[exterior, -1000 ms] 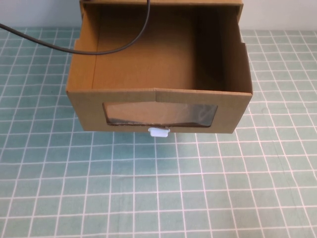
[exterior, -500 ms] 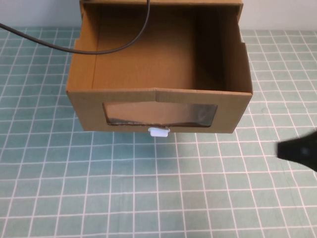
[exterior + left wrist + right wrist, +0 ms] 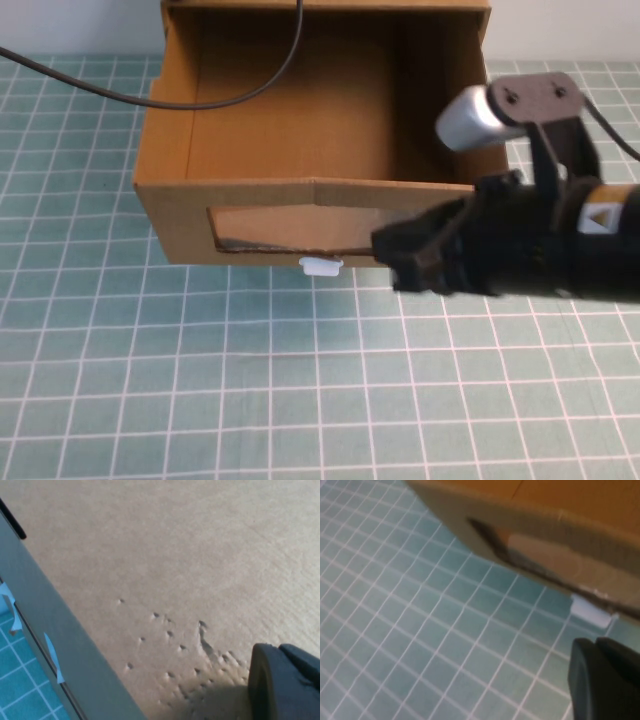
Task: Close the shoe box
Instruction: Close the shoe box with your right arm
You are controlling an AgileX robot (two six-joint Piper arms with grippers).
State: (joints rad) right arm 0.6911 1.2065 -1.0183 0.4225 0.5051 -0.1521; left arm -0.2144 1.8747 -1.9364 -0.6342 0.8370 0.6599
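The shoe box (image 3: 180, 205) is a brown cardboard drawer standing pulled out and empty, with a clear window (image 3: 290, 230) in its front and a small white tab (image 3: 320, 266) below it. My right gripper (image 3: 398, 262) reaches in from the right, shut and empty, just in front of the right half of the front panel and covering part of the window. In the right wrist view the box front (image 3: 560, 535) and tab (image 3: 590, 611) lie just ahead of the gripper (image 3: 596, 647). My left gripper (image 3: 277, 652) is shut close against dented cardboard (image 3: 175, 555); it does not show in the high view.
A black cable (image 3: 200, 100) runs from the left across the open drawer. The green gridded mat (image 3: 200, 380) spreads in front of the box. In the left wrist view a grey edge strip (image 3: 50, 625) borders the cardboard.
My right arm has swung in from the right edge and now sits in front of the box's right front. The box has not moved.
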